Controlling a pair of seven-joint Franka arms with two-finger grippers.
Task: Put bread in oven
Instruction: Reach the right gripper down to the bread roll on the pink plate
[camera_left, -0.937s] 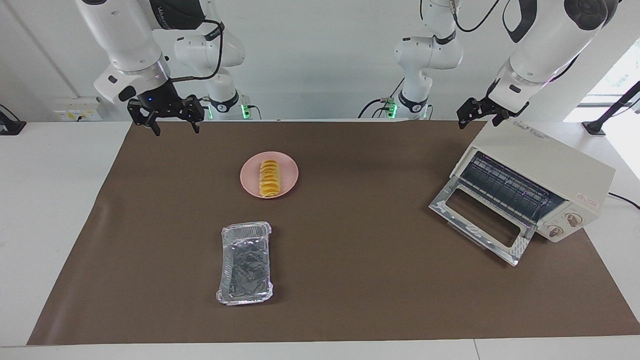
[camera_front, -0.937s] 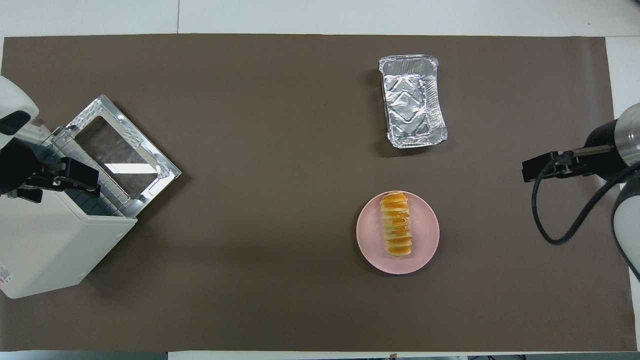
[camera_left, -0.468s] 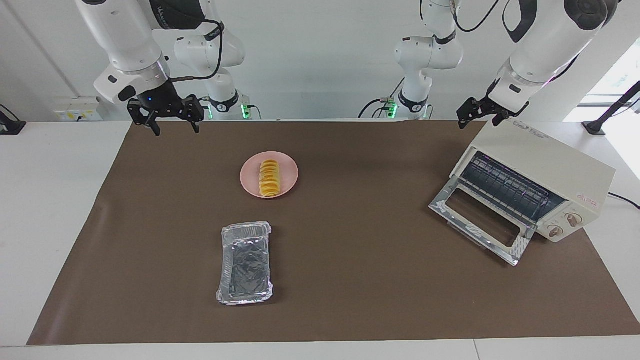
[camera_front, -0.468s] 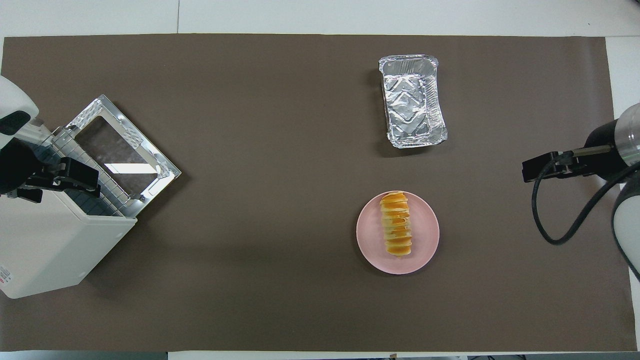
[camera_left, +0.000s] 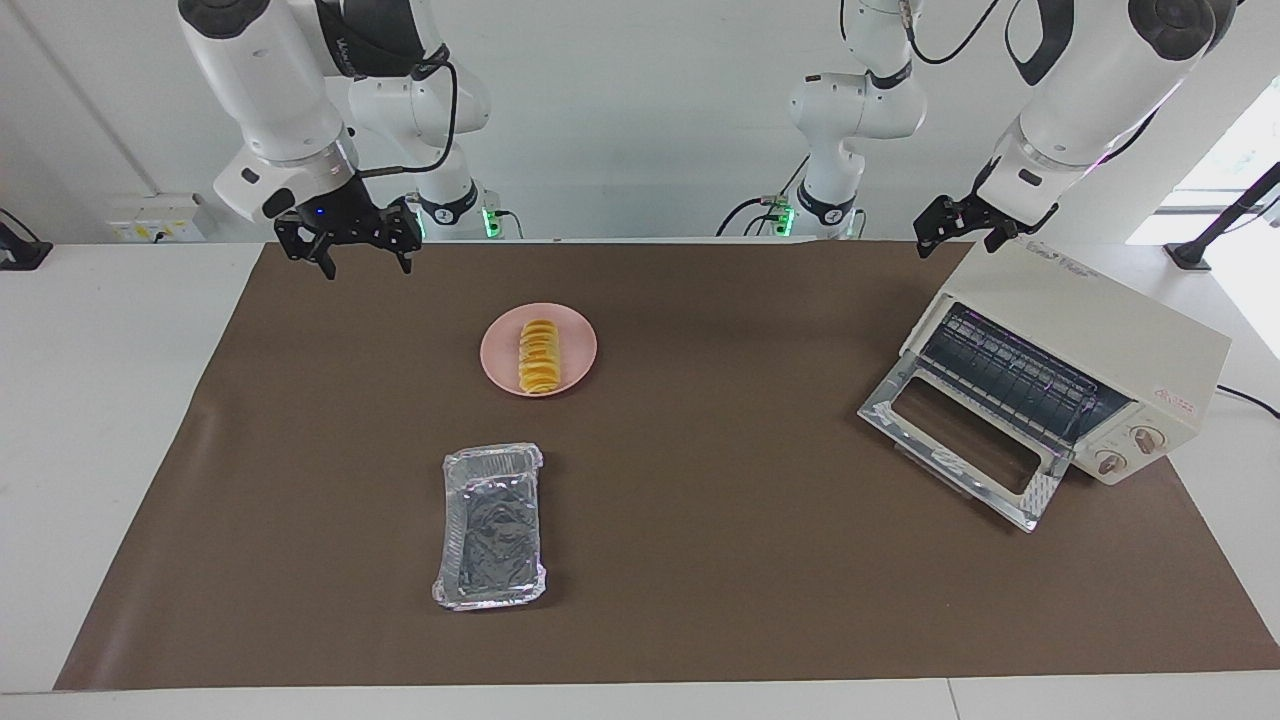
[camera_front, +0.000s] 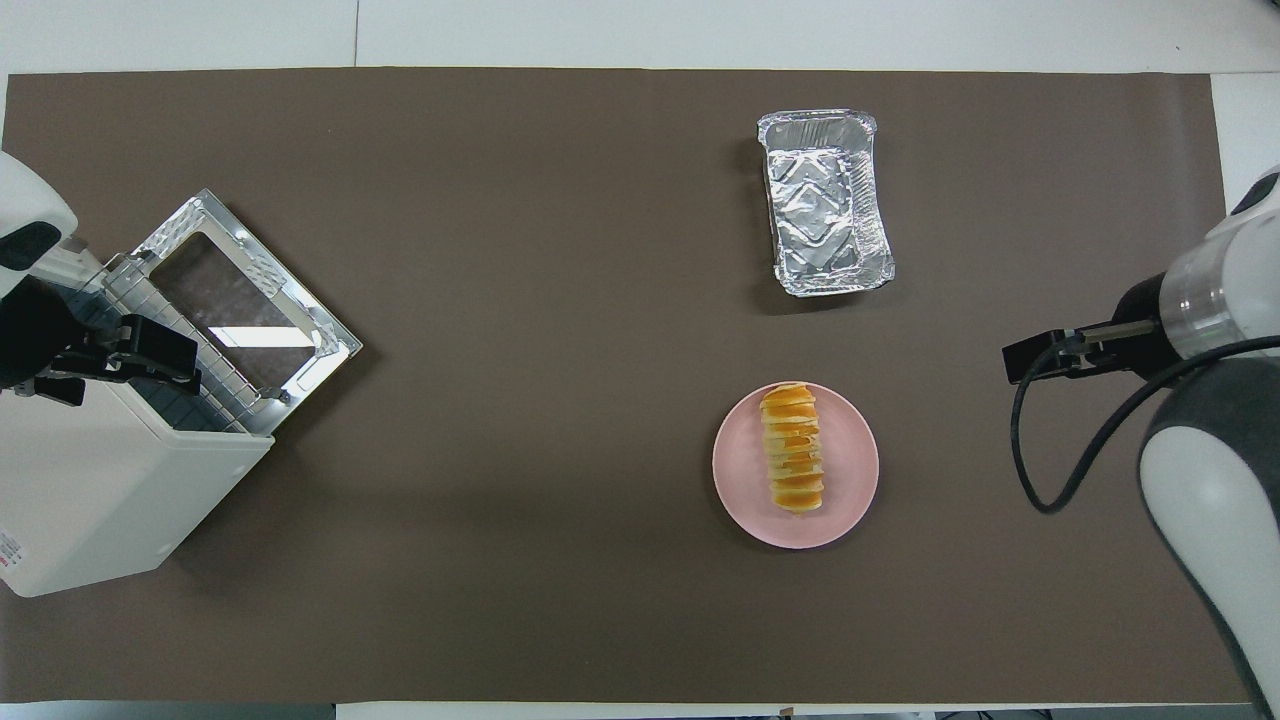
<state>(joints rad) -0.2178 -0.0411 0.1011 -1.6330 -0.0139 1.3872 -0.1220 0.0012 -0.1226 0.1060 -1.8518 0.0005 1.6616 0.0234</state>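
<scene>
desk (camera_left: 120, 400): white, flat top, most of it covered by a smooth matte brown mat (camera_left: 700, 520) with straight edges.
oven (camera_left: 1090, 340): boxy cream-white metal case at the left arm's end of the desk, set at an angle, directly below the left gripper's jaws. Its glass drop-down door (camera_left: 965, 440), framed in shiny embossed metal, lies open and flat; a dark wire rack (camera_left: 1010, 375) shows in the mouth, 2 round knobs (camera_left: 1130, 450) and a red mark sit on the front panel.
foil tray (camera_left: 490, 527): crinkled silver foil, rectangular with rounded corners and a rolled rim, well apart from both sets of jaws and farther from the robots than the plate.
plate (camera_left: 500, 350): round, smooth, pink, shallow; nearer the right gripper's jaws than the left's, though well apart from them.
bread (camera_left: 540, 357): small elongated golden-yellow loaf with crosswise ridges like stacked slices, lying on the plate with its long axis pointing away from the robots; not in the oven.
right gripper (camera_left: 365, 262): black, hanging over the mat at the right arm's end, about midway between its near and far edges; its 2 fingers point down, jaws spread with nothing between them.
left gripper (camera_left: 957, 240): black, up over the oven's top corner nearest the robots; its jaws stand wide open.
</scene>
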